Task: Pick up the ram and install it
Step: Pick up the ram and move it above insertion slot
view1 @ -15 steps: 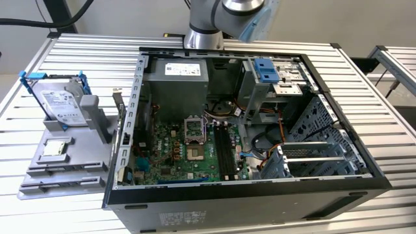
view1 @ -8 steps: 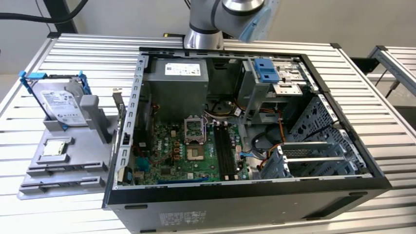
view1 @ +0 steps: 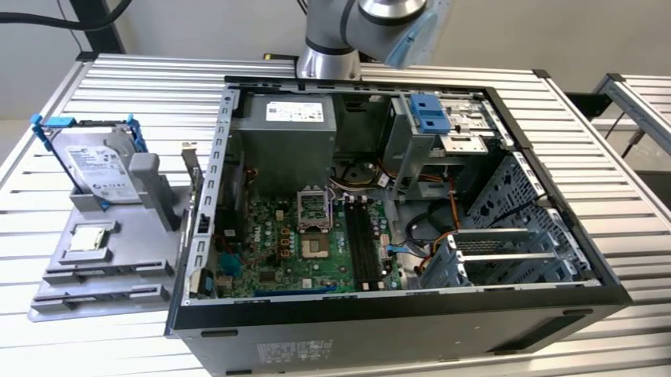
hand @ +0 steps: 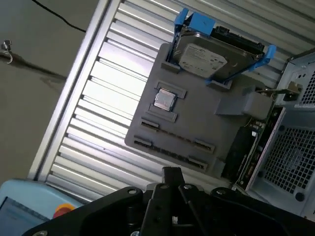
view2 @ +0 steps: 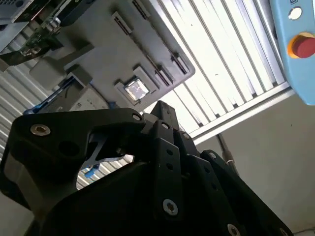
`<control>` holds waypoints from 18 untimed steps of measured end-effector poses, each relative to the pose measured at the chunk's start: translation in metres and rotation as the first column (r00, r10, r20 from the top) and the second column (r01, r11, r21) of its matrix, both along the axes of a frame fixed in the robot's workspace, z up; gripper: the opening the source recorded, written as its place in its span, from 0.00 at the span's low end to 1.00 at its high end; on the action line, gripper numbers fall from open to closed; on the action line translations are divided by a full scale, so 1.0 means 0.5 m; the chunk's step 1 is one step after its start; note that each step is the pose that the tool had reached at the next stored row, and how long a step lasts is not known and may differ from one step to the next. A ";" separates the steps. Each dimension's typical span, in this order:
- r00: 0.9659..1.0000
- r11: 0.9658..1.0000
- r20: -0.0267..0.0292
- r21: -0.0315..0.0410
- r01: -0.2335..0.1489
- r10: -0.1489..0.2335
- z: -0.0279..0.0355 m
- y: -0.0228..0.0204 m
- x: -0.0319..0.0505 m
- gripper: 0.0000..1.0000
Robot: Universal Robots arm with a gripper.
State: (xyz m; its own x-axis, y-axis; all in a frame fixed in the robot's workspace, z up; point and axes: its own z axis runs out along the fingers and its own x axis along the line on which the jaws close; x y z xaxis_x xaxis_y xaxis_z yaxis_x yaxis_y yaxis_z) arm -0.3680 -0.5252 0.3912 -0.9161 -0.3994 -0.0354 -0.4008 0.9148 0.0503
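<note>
We are in a robotics lab or test workshop. A slatted aluminium bench (view1: pixel 137 86) carries an opened computer case (view1: pixel 367 334) with its boards laid bare, and the arm (view1: pixel 333 47) stands on the bench behind the case. Beyond the gripper (hand: pixel 172 173) lies a grey parts fixture (hand: pixel 197 128) holding a hard drive (hand: pixel 202 59). Near the gripper sits a pale blue pendant (view2: pixel 290 78) with a red stop button (view2: pixel 304 46).

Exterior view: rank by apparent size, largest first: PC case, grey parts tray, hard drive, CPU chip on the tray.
1. PC case, by far the largest.
2. grey parts tray.
3. hard drive, standing at the tray's far end.
4. CPU chip, smallest.
No two look close in size, so the order is clear.
</note>
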 end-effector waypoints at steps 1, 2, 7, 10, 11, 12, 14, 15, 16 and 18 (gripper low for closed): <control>1.000 1.000 0.000 0.000 -0.015 0.015 0.000 0.0000 0.000 0.00; 0.999 0.999 0.000 0.000 -0.032 0.032 0.000 0.0000 0.000 0.00; 0.993 0.993 0.000 0.000 -0.122 0.122 0.000 0.0000 0.000 0.00; 0.984 0.984 0.000 0.000 -0.176 0.176 0.000 0.0000 0.000 0.00; 0.981 0.981 0.000 0.000 -0.193 0.193 0.000 0.0000 0.000 0.00; 0.978 0.978 0.000 0.000 -0.209 0.209 0.000 0.0000 0.000 0.00; 0.971 0.971 0.000 0.000 -0.240 0.240 0.000 0.0002 0.000 0.00; 0.967 0.967 0.000 0.000 -0.254 0.254 0.000 0.0001 0.000 0.00; 0.964 0.964 0.000 0.000 -0.267 0.267 0.000 0.0001 -0.001 0.00; 0.956 0.956 0.000 -0.001 -0.293 0.293 0.001 0.0002 -0.001 0.00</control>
State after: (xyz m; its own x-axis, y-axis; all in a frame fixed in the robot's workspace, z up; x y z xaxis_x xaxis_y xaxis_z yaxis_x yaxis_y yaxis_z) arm -0.3684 -0.5251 0.3915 -0.7589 -0.6502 -0.0350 -0.6512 0.7573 0.0497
